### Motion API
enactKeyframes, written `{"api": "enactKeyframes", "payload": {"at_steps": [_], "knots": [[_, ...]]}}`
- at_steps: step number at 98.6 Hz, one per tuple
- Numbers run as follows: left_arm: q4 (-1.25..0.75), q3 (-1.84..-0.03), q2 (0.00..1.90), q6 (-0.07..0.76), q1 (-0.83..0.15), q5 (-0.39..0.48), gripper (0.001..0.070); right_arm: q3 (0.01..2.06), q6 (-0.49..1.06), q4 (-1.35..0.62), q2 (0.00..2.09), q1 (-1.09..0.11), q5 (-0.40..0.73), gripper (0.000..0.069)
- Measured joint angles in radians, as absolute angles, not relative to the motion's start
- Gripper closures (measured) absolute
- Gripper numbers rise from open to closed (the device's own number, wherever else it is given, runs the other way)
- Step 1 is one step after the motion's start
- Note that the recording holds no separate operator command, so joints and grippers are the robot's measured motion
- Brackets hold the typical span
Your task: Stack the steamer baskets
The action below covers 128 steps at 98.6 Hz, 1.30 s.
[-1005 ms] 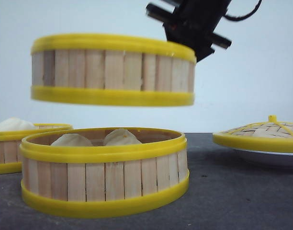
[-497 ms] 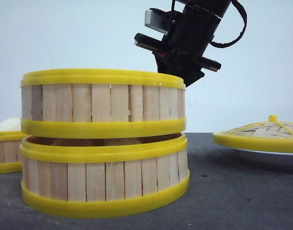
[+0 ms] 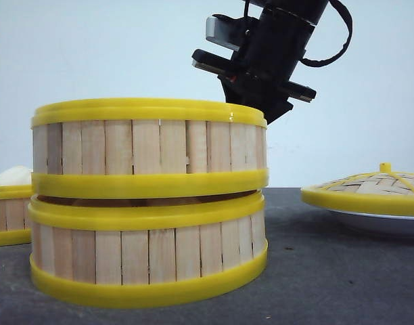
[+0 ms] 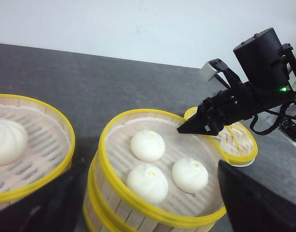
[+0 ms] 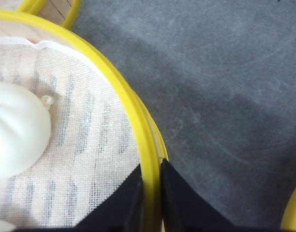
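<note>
Since 2.0 s earlier the upper steamer basket (image 3: 149, 149) had come down to just above the lower steamer basket (image 3: 147, 254), resting near the worktop's (image 3: 329, 284) front edge, with the right tool (image 5: 150, 193) still pinched narrowly on its yellow rim. The left wrist view alone showed 3 buns (image 4: 148, 145) inside it, a third steamer basket (image 4: 27, 145) beside the stack, and the left tool's dark fingers (image 4: 257, 205) spread wide, holding nothing.

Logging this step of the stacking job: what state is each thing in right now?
Upper basket: held just above the lower basket, slightly askew, holds three buns.
Lower basket: on table.
Third basket: apart, unstacked, uncovered.
Lid: resting on plate.
Right tool: shut on upper basket's rim.
Left tool: open, holds nothing.
</note>
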<state>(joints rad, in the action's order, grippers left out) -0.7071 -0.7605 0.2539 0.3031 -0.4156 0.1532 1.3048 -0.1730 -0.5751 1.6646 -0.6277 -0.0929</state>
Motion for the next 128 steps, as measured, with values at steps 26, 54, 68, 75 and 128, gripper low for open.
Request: {"api": "enactKeyframes", "payload": {"at_steps": [26, 54, 68, 75, 128], "knots": [[-0.707, -0.760, 0.254, 0.303, -0.416, 0.153, 0.0191, 1.306, -0.177, -0.567, 1.692, -0.628, -0.093, 0.0664], [-0.707, -0.760, 0.254, 0.303, -0.416, 0.153, 0.0191, 1.306, -0.165, -0.572, 1.693, -0.631, -0.089, 0.0664], [-0.707, -0.760, 0.254, 0.303, -0.416, 0.153, 0.0191, 1.307, -0.157, -0.572, 1.693, -0.638, -0.073, 0.0665], [-0.707, -0.760, 0.254, 0.303, -0.416, 0.153, 0.0191, 1.308, -0.156, -0.576, 1.693, -0.638, -0.073, 0.0656], [-0.718, -0.760, 0.254, 0.287, -0.416, 0.122, 0.0191, 1.308, -0.154, -0.541, 1.575, -0.641, -0.045, 0.0348]]}}
